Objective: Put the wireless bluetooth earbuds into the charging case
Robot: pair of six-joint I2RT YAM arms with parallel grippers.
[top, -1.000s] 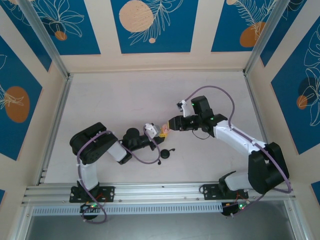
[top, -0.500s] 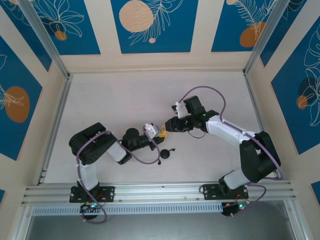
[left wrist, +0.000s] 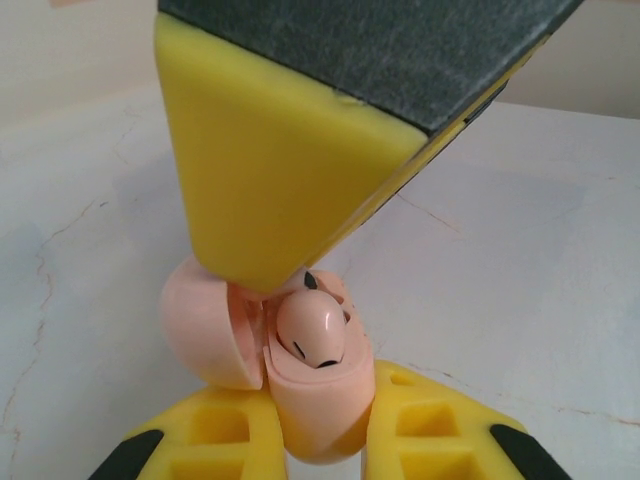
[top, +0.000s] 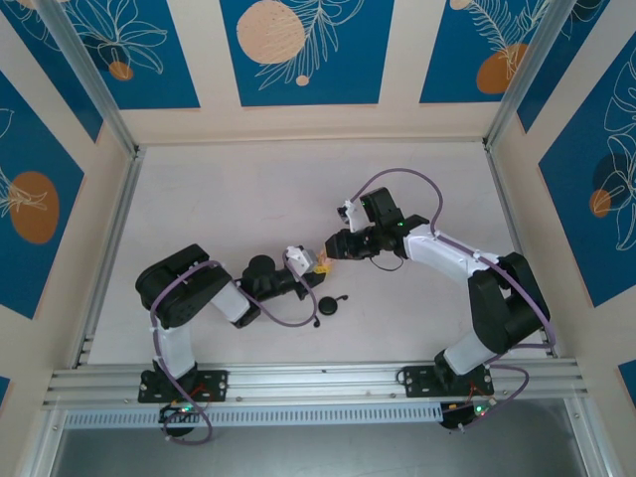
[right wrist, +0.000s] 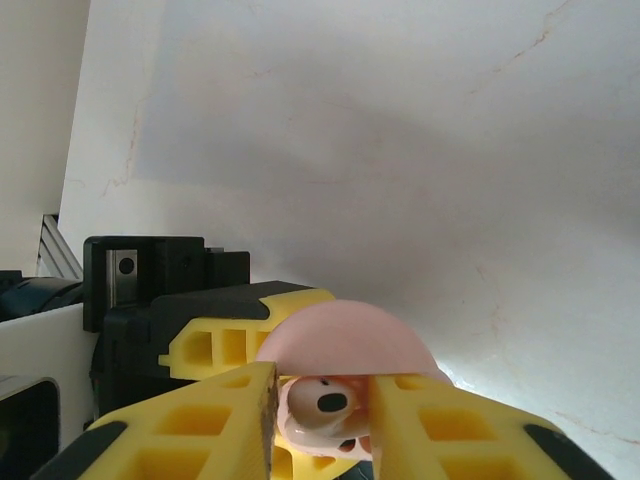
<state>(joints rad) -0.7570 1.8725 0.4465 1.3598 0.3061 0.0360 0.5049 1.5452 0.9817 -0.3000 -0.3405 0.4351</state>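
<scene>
Two arms are seen nose to nose over the pale table, a little right of centre: the left arm is stretched in from the left, and the right arm is bent round from the right. Next down in size are the grippers. The left gripper is clamped on the pink charging case, whose lid is swung open to the left in the left wrist view. The right gripper is set tip-first against that case. A black case is seen lying on the table, just nearside of the left gripper. Smallest of all, the pale pink earbud is seated in the open pink case. It is flanked closely by the right gripper's fingers, but whether it is pinched or merely bracketed cannot be told.
</scene>
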